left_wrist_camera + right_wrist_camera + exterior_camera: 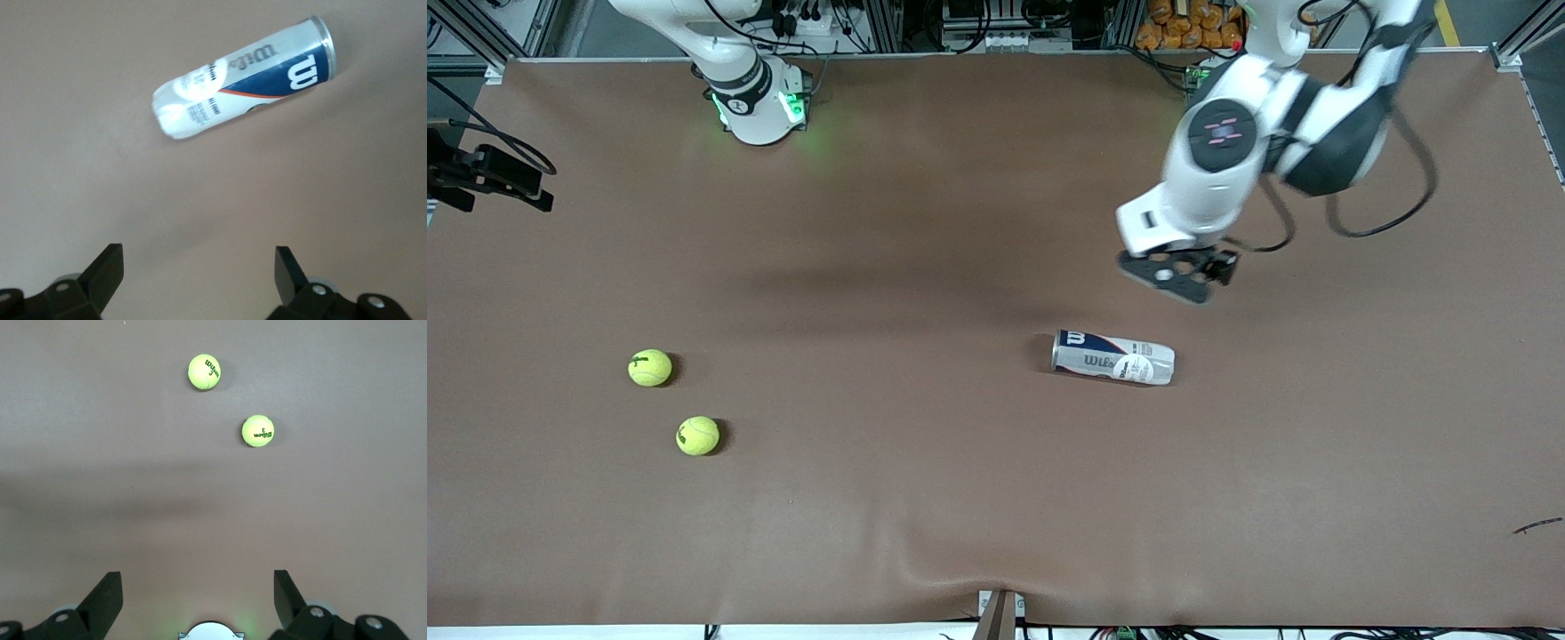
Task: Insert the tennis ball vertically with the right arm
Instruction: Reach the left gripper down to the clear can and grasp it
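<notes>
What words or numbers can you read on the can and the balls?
"W": big white letter on the blue end of the can.
"Wils", the rest blurred: along the can's silver side.
Small print on the can: too blurred to read.
"Wilson" and "3": on each tennis ball.

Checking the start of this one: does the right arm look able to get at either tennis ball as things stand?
Probably yes. Both tennis balls lie bare on the table toward the right arm's end, apart from each other, with nothing over them. The right gripper is open and empty. The can lies well away, below the open left gripper.
</notes>
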